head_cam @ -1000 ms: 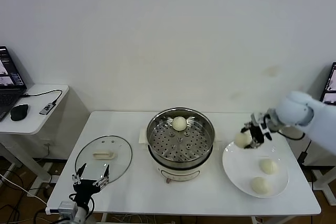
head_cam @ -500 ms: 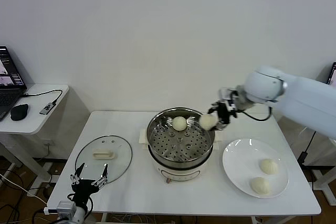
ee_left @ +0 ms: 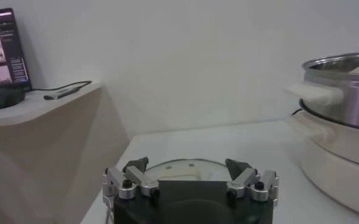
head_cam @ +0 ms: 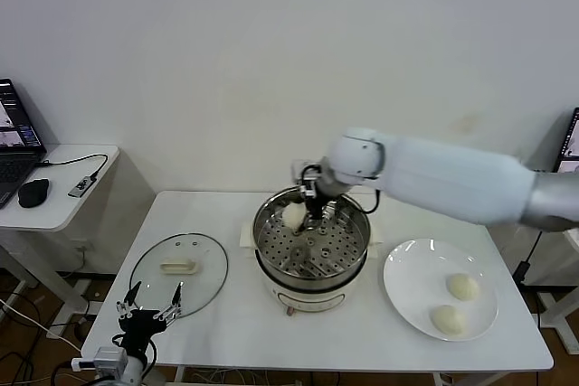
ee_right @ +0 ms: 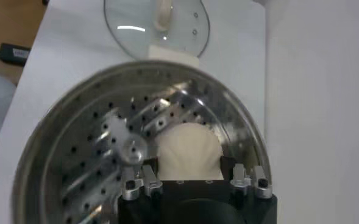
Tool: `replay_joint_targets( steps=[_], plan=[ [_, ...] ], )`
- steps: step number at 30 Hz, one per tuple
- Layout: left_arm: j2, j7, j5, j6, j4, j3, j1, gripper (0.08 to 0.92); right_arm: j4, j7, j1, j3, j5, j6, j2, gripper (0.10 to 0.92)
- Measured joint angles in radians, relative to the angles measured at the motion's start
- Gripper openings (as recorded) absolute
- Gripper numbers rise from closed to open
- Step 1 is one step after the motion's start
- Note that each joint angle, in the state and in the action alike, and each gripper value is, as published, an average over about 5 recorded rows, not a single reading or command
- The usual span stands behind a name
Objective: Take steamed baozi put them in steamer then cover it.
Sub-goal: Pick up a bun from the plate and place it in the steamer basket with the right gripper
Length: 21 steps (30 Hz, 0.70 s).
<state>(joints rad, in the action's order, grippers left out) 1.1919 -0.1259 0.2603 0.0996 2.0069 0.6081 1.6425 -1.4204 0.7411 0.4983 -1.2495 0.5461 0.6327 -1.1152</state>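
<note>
- We are at the loading step: our right claw (head_cam: 312,208) reaches over the back of the steamer (head_cam: 310,240), pinching a baozi (ee_right: 188,151) between its fingers just above the perforated tray (ee_right: 94,158)
- In the head view one bun (head_cam: 293,214) shows at the back of the pot beside the claw; we cannot tell whether it is the gripped one or one already set down, since the claw hides part of that spot
- Two more buns (head_cam: 462,286) lie on the white plate (head_cam: 407,300) to the right of the steamer, so loading looks about half done
- The cover (head_cam: 178,270) lies flat on the desk (head_cam: 226,323) left of the pot, untouched
- Our left claw (head_cam: 149,309) hangs spread wide at the near edge of the desk, just beside the cover, gripping nothing
- Next, we judge, the right claw must lower the bun onto a free patch of tray, spread its fingers, and lift clear before going back to the plate
</note>
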Motion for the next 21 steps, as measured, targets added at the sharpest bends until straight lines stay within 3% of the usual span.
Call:
replay_joint_targets(
  steps=[11, 21],
  plan=[
    [-0.005, 0.000, 0.004, -0.002, -0.007, -0.003, -0.005, 0.823, 0.086, -0.026, -0.066, -0.003, -0.009, 0.033, -0.092, 0.621],
    [-0.004, 0.000, 0.003, -0.002, -0.009, -0.005, -0.008, 0.823, 0.090, -0.002, -0.058, 0.000, -0.020, 0.034, -0.089, 0.811]
  ],
)
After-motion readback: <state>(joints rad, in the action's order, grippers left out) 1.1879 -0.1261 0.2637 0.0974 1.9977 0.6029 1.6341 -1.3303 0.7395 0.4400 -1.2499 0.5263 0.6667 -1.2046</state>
